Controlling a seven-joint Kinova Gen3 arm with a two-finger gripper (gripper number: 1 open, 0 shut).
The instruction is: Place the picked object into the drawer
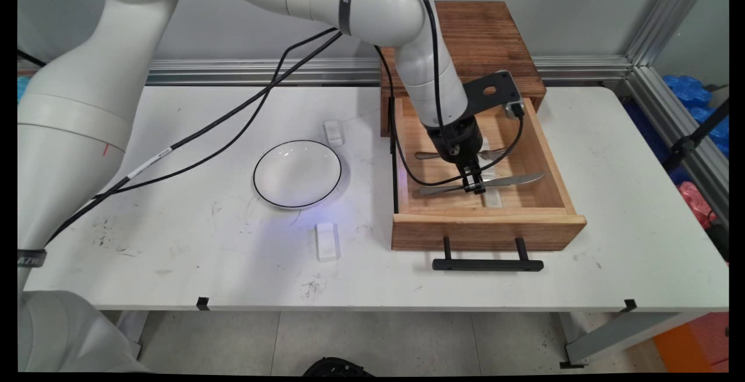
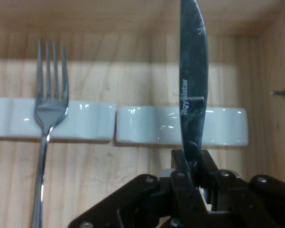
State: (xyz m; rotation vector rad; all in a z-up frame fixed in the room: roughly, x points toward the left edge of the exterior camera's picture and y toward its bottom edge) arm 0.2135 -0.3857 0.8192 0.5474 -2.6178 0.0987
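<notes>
My gripper is down inside the open wooden drawer, shut on a steel table knife at the base of its blade. In the hand view the knife runs straight up from between the fingers, its blade lying across a white ceramic rest. A steel fork lies to its left in that view, its neck on a second white rest. In the main view the fork sits further back in the drawer, partly hidden by my hand.
A white bowl with a black rim stands on the table left of the drawer. Two small white rests lie near it, one behind and one in front. The drawer's black handle juts toward the table's near edge. The wooden cabinet stands behind.
</notes>
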